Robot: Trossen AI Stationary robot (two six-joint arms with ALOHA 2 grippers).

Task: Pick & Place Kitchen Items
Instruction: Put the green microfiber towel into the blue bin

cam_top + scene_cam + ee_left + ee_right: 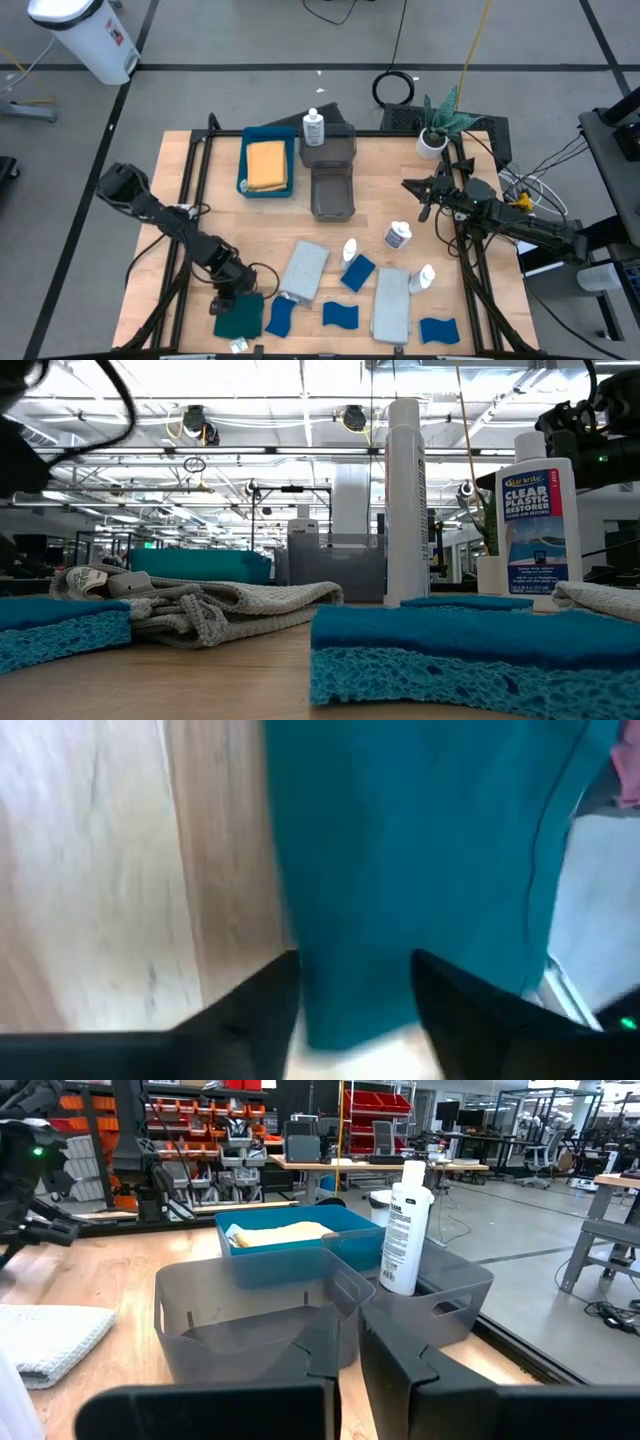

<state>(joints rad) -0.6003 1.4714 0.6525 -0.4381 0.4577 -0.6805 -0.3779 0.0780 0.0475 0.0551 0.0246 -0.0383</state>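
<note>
A dark green folded cloth [240, 314] lies flat near the table's near left corner. My left gripper [226, 297] slants down over its far end, open. In the left wrist view the cloth [420, 850] runs away from my left gripper [355, 1015], whose fingers straddle its end. My right gripper [414, 187] hangs shut at the table's right side, level, facing the grey bins [250, 1330]. Light grey cloths [303, 270] [391, 303], blue sponges [358, 271] and small white bottles [398, 236] lie spread over the near half. My left gripper comes at the dark green cloth's end [350, 970] slanting from above, one finger [265, 1010] at the cloth's side edge and the other [455, 1010] over the cloth. Whether the fingers touch the cloth I cannot tell. The cloth lies flat on the table.
A blue tray [245, 170] with an orange cloth [267, 165] stands at the far middle. Beside it are two grey bins [332, 192], the far one holding a white bottle [314, 128]. A potted plant [435, 135] stands at the far right. A blue sponge [281, 317] lies right of the green cloth.
</note>
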